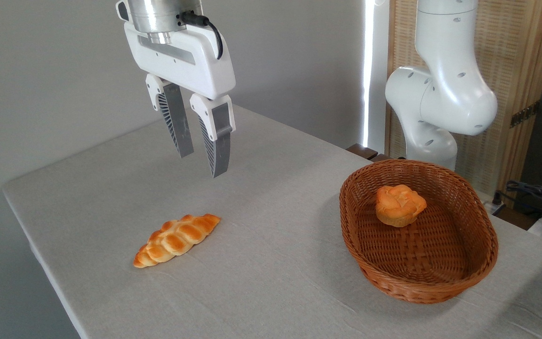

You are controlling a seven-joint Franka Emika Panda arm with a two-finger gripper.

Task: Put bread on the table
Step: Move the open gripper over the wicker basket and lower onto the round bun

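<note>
The big grey bench (pixel 271 197) holds everything. The white robot arm (pixel 445 89) stands behind it, with its top cut off by the picture edge. The brown basket (pixel 478 263) sits on the right. The end effector (pixel 201 165) hangs high over the left side, its fingers fully open and holding nothing. The long braided loaf (pixel 177 239) lies flat below it. The bread (pixel 400 205), a small round bun, sits in the basket, towards the far wall, so it needs lifting out.

walls: plain grey wall (pixel 40 70) | light: bright daylight strip (pixel 369 70) | furniture: pale woven wooden screen (pixel 520 70) at right
</note>
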